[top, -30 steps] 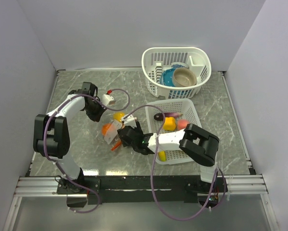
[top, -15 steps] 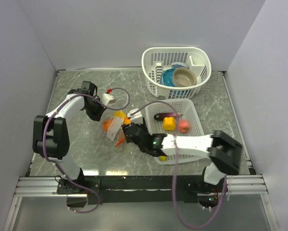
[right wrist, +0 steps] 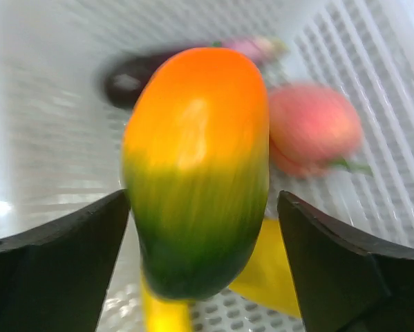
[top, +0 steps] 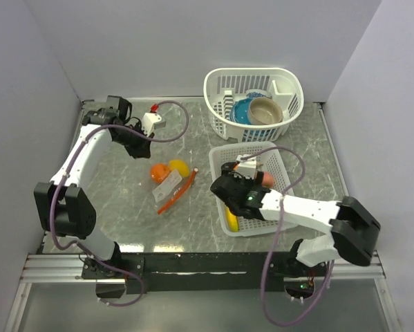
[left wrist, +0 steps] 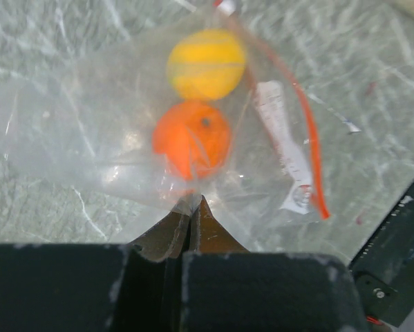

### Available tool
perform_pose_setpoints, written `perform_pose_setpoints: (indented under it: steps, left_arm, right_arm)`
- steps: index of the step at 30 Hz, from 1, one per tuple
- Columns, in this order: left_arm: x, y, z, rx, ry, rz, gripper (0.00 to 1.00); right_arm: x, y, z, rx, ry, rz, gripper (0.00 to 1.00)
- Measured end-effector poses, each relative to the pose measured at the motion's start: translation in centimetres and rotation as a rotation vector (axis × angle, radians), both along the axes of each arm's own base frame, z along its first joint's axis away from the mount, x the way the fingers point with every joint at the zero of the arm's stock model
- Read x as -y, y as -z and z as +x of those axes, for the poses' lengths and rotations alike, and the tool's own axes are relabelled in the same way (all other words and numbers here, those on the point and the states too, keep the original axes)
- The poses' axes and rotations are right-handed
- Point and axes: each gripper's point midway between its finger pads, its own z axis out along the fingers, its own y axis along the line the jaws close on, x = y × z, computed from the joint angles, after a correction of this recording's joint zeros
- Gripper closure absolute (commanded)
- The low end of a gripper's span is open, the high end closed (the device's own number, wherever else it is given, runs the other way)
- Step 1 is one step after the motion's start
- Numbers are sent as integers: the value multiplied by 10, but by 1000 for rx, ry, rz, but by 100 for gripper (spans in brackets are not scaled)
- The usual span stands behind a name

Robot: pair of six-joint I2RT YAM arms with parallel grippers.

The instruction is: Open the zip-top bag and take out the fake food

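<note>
The zip-top bag [left wrist: 103, 104] rests on the table with one edge held up, its red-orange zipper strip [left wrist: 312, 159] trailing along one side. Inside it are an orange round fruit [left wrist: 191, 138] and a yellow round piece [left wrist: 205, 62]. My left gripper [left wrist: 193, 207] is shut on the bag's clear bottom edge. From above, the bag [top: 166, 187] lies mid-table and the left gripper [top: 132, 140] is up-left of it. My right gripper [right wrist: 203, 200] is open over the square basket [top: 276, 149]. An orange-and-green mango [right wrist: 196, 166] sits blurred between its jaws, with a gap at the right finger.
The square basket also holds a pink peach [right wrist: 314, 128], a dark eggplant [right wrist: 127, 79] and a yellow banana [right wrist: 269, 270]. A round white basket [top: 213, 90] with blue and tan bowls [top: 262, 111] stands at the back. Walls close in left and right.
My right arm swung from the bag to over the square basket with the mango, and its jaws widened. My left arm rose, lifting the bag's edge.
</note>
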Motion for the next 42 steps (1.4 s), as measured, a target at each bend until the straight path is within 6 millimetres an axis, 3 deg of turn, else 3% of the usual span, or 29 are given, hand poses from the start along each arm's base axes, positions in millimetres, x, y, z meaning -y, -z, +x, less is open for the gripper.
perform_pose_setpoints:
  steps: [4,7,11,16,19,24,28,29,33,37,42]
  left_arm:
    - [6,-17,-12,13,23,-28,99]
    - [6,-15,-17,-3,26,-27,99]
    - [3,4,-25,-50,21,-14,99]
    - [-6,31,-27,-71,0,40,99]
    - [-13,48,-24,-72,-17,83,99]
    - [-31,83,-13,-86,-62,158,99]
    - [-49,111,3,-111,-112,199,99]
    - [-57,123,9,-119,-132,215,99]
    - [-64,144,15,-137,-148,241,99]
    - [-66,152,23,-120,-153,252,99]
    - [-66,162,29,-118,-156,261,99]
  right_arm:
    - [17,30,-9,-85,64,-134,0]
    - [14,23,-9,-74,55,-133,0]
    - [-9,-15,-6,20,3,-53,0]
    - [-57,-74,-6,156,-100,37,0]
    - [-84,-84,-11,186,-177,54,0]
    - [-122,-52,-16,140,-292,17,18]
    - [-143,-8,-17,79,-357,-46,21]
    - [-149,11,-17,54,-379,-77,21]
    - [-158,38,-14,18,-422,-117,22]
    - [-161,47,1,1,-432,-121,21]
    - [-181,39,24,18,-446,-82,22]
